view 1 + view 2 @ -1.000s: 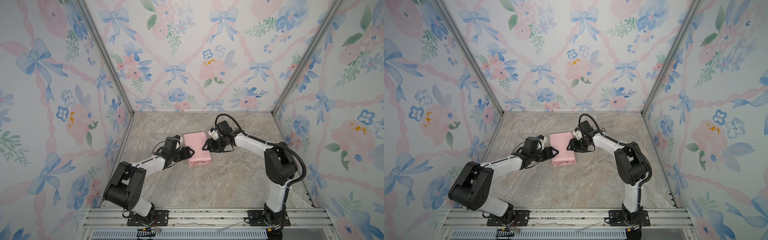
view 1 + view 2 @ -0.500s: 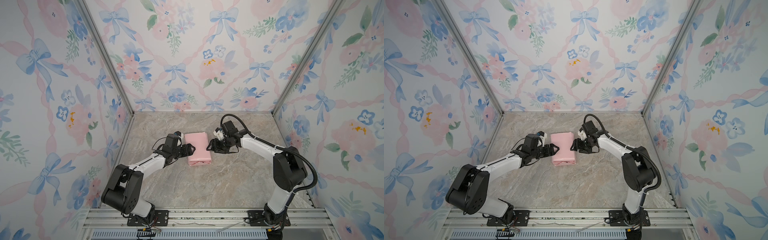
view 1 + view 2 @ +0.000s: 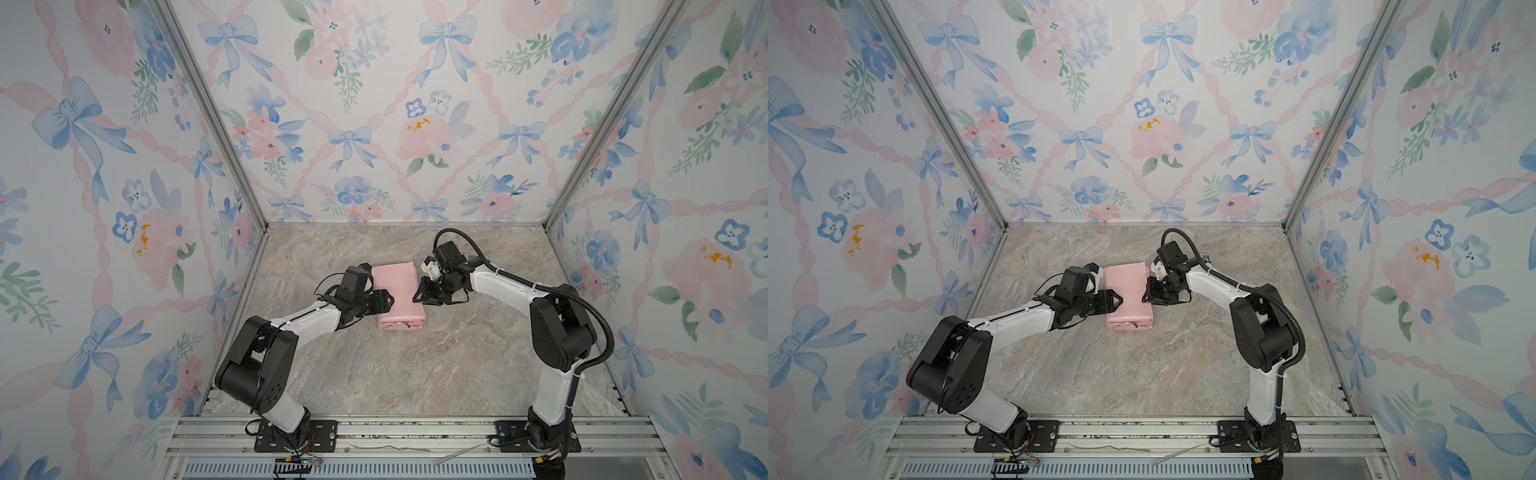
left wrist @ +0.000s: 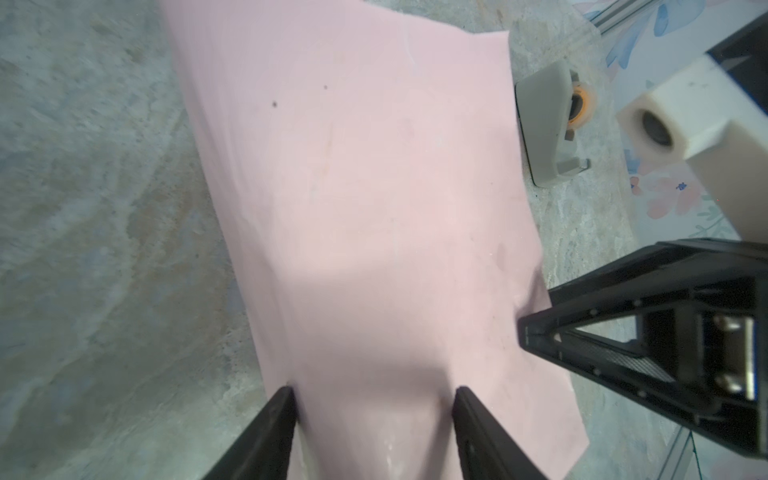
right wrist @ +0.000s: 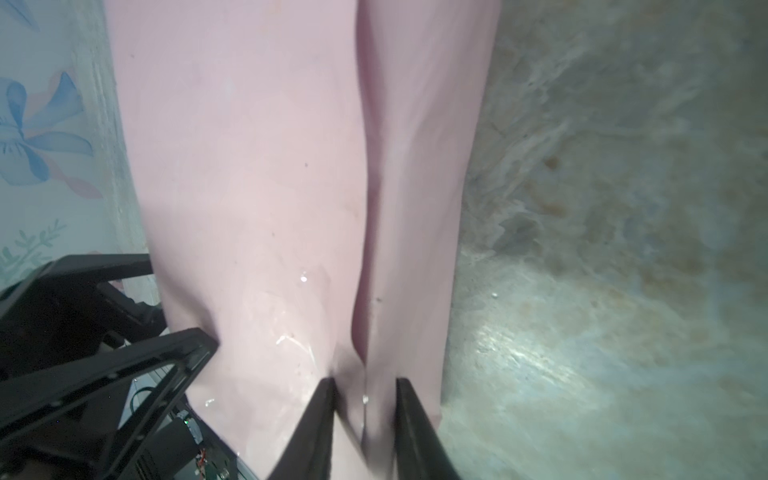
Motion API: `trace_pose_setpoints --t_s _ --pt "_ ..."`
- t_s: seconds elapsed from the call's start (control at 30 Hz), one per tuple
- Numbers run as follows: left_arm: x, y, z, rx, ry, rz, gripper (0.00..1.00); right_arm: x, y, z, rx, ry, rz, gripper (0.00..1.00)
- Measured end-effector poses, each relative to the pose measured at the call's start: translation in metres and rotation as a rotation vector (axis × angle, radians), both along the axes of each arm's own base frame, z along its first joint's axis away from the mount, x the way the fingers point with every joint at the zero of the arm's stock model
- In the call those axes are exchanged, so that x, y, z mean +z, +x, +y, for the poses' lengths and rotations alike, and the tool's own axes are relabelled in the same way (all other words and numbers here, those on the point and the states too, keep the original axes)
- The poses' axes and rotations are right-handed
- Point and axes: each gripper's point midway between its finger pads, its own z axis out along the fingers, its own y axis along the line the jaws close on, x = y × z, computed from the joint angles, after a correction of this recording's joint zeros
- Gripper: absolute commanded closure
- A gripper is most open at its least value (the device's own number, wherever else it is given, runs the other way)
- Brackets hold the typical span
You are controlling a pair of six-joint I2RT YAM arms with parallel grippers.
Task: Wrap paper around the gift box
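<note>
Marble desk [image 3: 415, 365], both arms back in: right gripper [image 5: 363, 384] had narrowed, pinching the seam fold of the pink paper [image 3: 397, 291]; left gripper [image 4: 372, 390] stood spread, pressing the side. Creasing looked underway.

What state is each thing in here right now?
paper: wrapped into a parcel, pink side out, near end folded shut
box: hidden, not visible
left claw: open, straddling the paper's edge
right claw: narrowed around a paper fold; grip unclear
tape dispenser: beside the paper, untouched
</note>
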Motion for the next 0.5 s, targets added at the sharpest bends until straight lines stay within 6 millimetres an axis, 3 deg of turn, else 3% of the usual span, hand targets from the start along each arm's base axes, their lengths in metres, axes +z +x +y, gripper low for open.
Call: trace_pose_setpoints --t_s 0.07,0.17,0.27,0.5 --pt "0.001 -0.002 -0.005 -0.012 0.013 -0.005 0.3 0.0 -0.003 -0.004 -0.005 -0.008 -0.003 0.69" --pt "0.003 -0.004 -0.01 -0.034 0.019 -0.012 0.26 0.0 -0.01 -0.009 -0.01 -0.021 -0.003 0.47" --pt "0.01 -0.003 -0.004 -0.023 0.017 -0.021 0.24 0.006 -0.016 -0.016 -0.021 -0.028 -0.01 0.42" --pt "0.03 0.01 0.032 0.064 -0.019 -0.064 0.27 0.023 -0.009 -0.023 -0.044 -0.014 -0.045 0.39"
